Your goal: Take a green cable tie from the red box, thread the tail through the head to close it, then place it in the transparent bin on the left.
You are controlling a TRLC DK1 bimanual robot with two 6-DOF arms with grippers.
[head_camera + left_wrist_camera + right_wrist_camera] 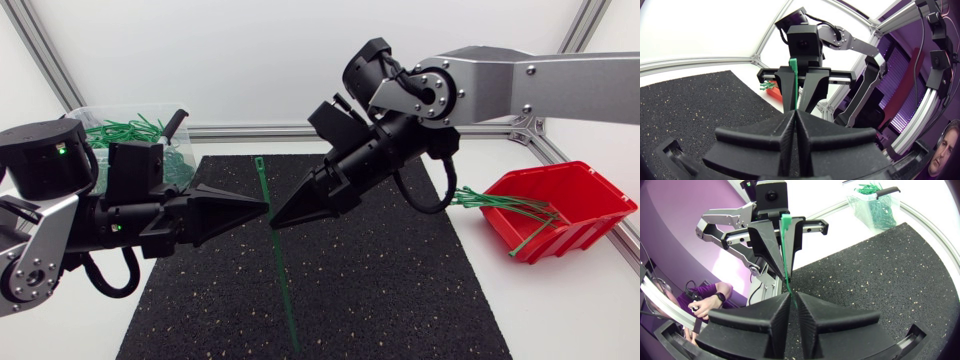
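Observation:
A straight green cable tie (278, 270) stands nearly upright in the air over the black mat, its head end up. My left gripper (266, 207) is shut on it from the left, and my right gripper (274, 222) meets it tip to tip from the right, also shut on the tie. In the left wrist view the tie (793, 67) rises out of my closed left gripper (795, 112). In the right wrist view the tie (785, 240) runs up from my right gripper (791, 295). The red box (560, 205) holds more ties. The transparent bin (130, 130) holds closed green ties.
The black mat (380, 290) covers the middle of the table. Green ties (500, 203) stick out of the red box toward the mat. The bin (875, 205) stands at the far left corner, partly behind my left arm.

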